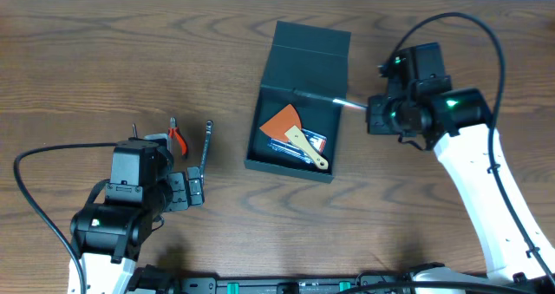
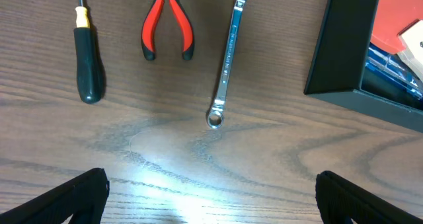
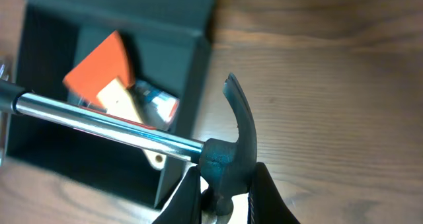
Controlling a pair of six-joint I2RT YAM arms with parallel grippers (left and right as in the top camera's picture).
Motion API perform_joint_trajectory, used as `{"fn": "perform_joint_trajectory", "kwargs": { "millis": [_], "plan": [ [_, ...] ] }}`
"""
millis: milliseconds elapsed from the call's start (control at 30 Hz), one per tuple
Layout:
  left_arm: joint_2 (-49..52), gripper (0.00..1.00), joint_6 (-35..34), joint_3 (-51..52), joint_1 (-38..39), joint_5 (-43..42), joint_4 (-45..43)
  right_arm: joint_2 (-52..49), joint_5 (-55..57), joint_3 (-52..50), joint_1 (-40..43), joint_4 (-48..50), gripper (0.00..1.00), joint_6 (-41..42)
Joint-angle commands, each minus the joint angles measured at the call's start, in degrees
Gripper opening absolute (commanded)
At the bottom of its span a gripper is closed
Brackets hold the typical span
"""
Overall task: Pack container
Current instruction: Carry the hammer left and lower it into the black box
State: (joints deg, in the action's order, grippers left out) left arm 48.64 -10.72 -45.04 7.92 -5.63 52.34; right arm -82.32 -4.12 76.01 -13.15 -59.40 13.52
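Container [image 1: 310, 58] open, scraper [image 1: 295, 131] inside. Only right wrist view shows right gripper [image 3: 225, 192] clamped on hammer [image 3: 106, 121] head; left wrist view shows left gripper [image 2: 211, 197] spread wide, empty.

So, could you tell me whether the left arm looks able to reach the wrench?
Probably yes: the open left end effector faces the wrench, which lies clear of the pliers and container.
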Motion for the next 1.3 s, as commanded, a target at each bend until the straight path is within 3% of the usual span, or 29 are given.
{"fn": "perform_joint_trajectory", "kwargs": {
  "millis": [0, 400, 1267],
  "plan": [
    [-0.11, 0.99, -0.59, -1.11, -0.24, 0.0, 0.17, -0.37, -1.49, 1.25, -2.71, -0.35, 0.01, -4.59],
    [-0.09, 0.99, -0.59, -1.11, -0.24, 0.0, 0.17, -5.84, -0.13, 1.25, -6.45, 4.61, 0.01, 4.94],
    [-0.09, 0.99, -0.59, -1.11, -0.24, 0.0, 0.15, -15.61, 0.28, 1.25, -7.96, 8.94, 0.01, 2.32]
  ]
}}
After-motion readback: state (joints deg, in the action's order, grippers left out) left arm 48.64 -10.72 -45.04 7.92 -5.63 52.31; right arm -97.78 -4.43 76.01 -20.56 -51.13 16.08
